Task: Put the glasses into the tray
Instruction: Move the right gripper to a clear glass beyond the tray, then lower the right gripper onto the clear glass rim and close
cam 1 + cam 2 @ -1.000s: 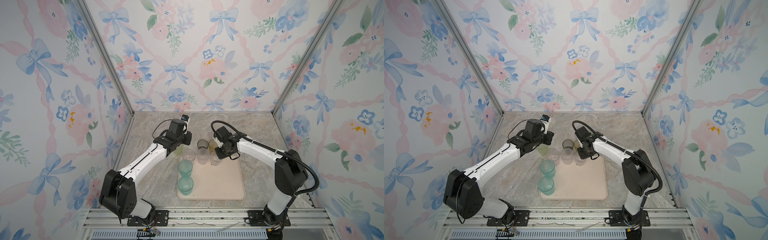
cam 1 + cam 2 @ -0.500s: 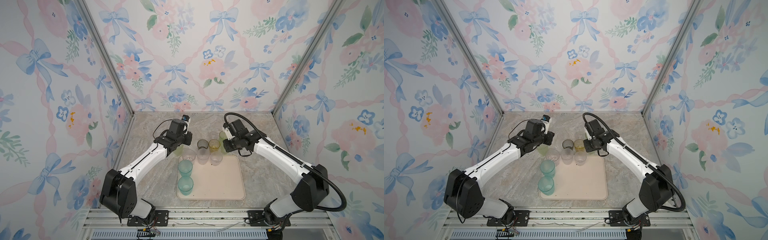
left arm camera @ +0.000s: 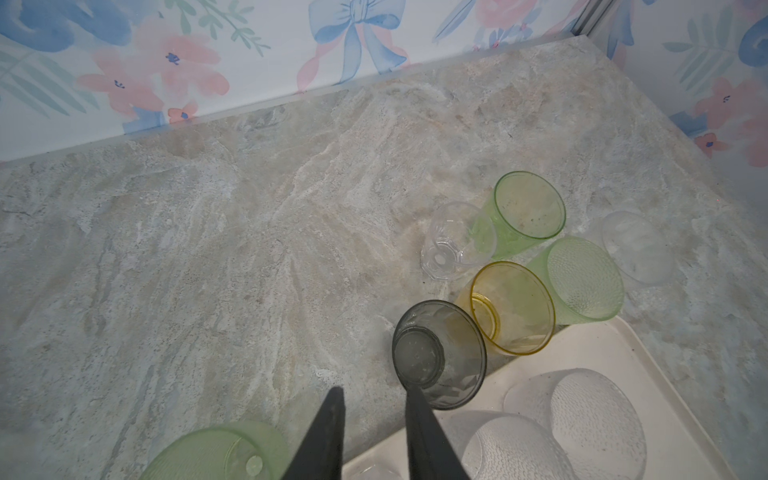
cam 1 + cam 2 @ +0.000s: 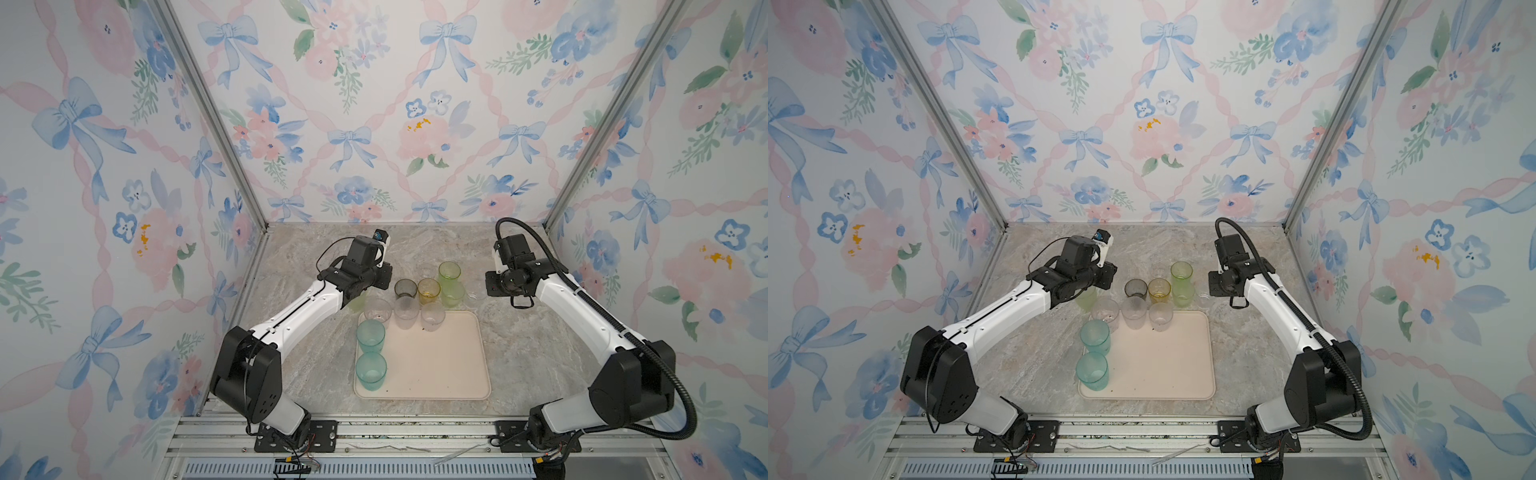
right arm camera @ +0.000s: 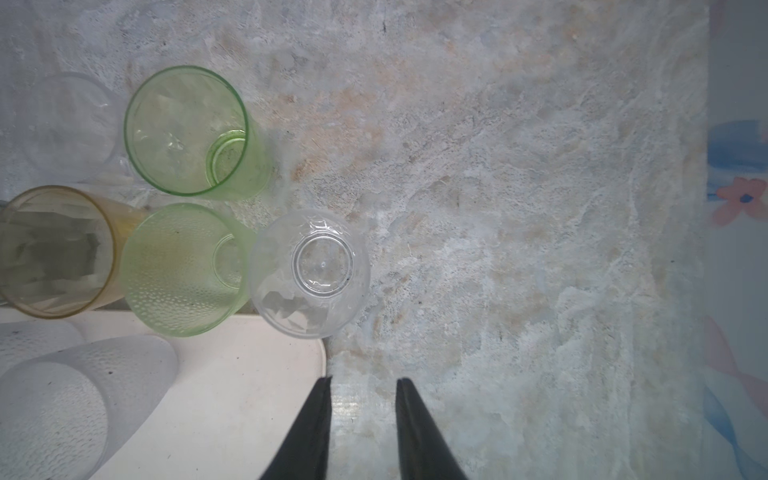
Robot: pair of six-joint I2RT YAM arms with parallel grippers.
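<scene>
Swung out rightward, the right arm (image 4: 569,307) has left the amber tumbler (image 4: 428,290). Left claw (image 3: 374,390), narrowly parted and empty, hovers beside the smoky grey tumbler (image 3: 438,353) (on the worktop (image 4: 519,345), behind the tray (image 4: 440,374)). Two teal tumblers (image 4: 370,336) stand inside the tray. Right claw (image 5: 363,379), narrowly parted, holds nothing.

Marbled tabletop (image 4: 532,365) enclosed by floral, bow-patterned walls (image 4: 374,124).

A lab test booth: floral wallpaper panels (image 4: 374,104), marble-look tabletop (image 4: 532,353), aluminium mounting rails (image 4: 415,432).
</scene>
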